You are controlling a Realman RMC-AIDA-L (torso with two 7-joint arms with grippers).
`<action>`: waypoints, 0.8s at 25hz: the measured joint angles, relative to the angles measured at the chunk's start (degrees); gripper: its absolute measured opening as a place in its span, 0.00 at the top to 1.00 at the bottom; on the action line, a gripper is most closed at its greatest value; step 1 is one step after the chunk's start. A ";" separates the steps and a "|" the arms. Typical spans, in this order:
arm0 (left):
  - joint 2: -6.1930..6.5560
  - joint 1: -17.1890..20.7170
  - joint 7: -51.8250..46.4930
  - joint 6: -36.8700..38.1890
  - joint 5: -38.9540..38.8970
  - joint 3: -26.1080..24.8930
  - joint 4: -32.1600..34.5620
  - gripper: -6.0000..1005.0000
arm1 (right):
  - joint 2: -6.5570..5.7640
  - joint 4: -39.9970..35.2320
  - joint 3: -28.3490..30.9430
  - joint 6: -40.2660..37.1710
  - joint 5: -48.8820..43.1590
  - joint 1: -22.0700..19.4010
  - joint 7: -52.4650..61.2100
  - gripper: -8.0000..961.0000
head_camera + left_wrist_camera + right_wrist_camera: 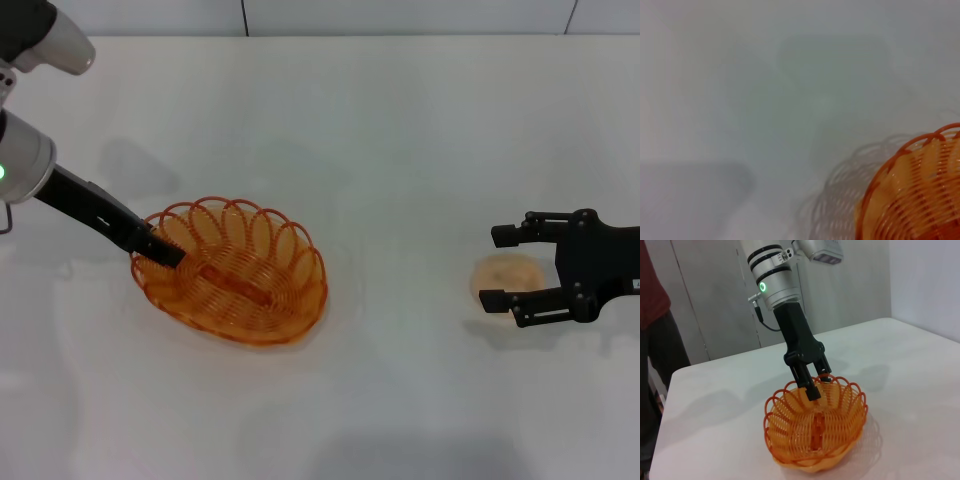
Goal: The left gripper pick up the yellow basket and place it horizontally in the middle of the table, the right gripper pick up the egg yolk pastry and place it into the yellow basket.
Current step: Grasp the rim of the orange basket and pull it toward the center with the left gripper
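Two claws, two jobs: my left gripper (165,252) pinches the yellow basket (235,272) by its left rim, so I can steady it left of centre on the table (400,130). My right gripper (512,267) hangs spread beside the egg yolk pastry (505,278), ready to close on it.

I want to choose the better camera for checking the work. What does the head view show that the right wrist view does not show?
Only the head view shows the egg yolk pastry and the open right gripper around it. Only the right wrist view shows a person in dark red beside the table. Both show the left gripper at the yellow basket rim and the table.
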 joint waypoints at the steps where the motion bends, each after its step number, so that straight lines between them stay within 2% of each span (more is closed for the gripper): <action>1: 0.00 -0.12 0.00 -0.01 0.00 0.00 -0.01 0.33 | 0.00 0.00 0.00 0.00 0.00 0.00 0.00 0.14; 7: -0.30 -0.39 -0.02 -1.33 0.40 0.51 -0.34 0.50 | 0.00 0.00 0.00 -0.02 0.00 0.01 0.00 0.14; 20: -0.64 -0.33 -0.06 -2.77 0.44 0.88 -0.35 0.52 | 0.00 0.00 0.00 -0.14 0.00 -0.08 0.03 0.14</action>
